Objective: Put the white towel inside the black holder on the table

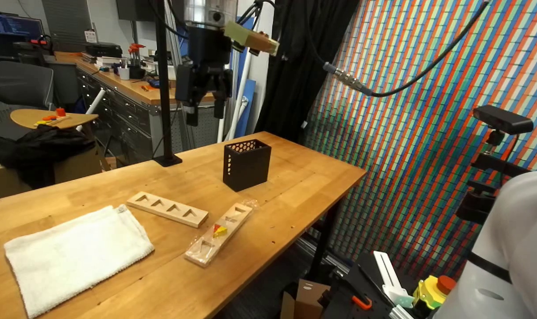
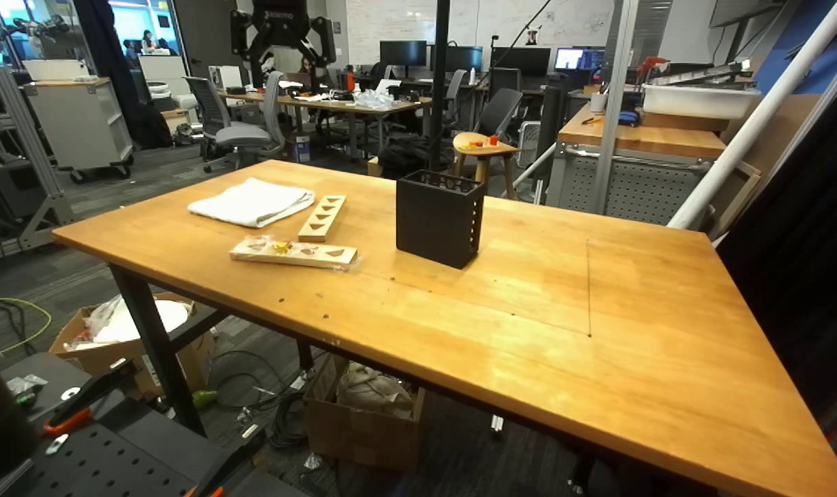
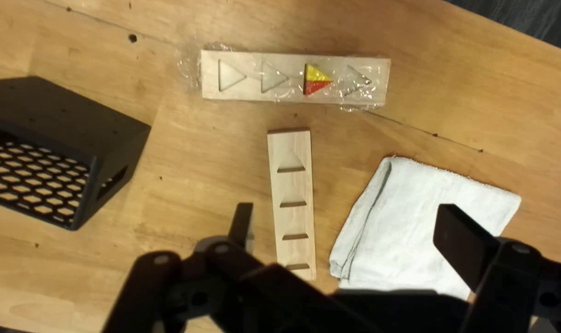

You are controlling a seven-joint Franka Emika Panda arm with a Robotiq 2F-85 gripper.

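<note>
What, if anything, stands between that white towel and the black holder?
A bare wooden board lies flat between the white towel and the black holder; a wrapped board lies to one side. Lifted, the towel would likely clear both.

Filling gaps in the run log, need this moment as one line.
claw: open, empty, above table | white towel: folded, on table | black holder: standing on table | placement: not yet done

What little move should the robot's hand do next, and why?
Probably slide the hand sideways to centre it over the white towel: the hand is open and empty, and in the wrist view the towel lies right of centre, outside the black holder.
</note>
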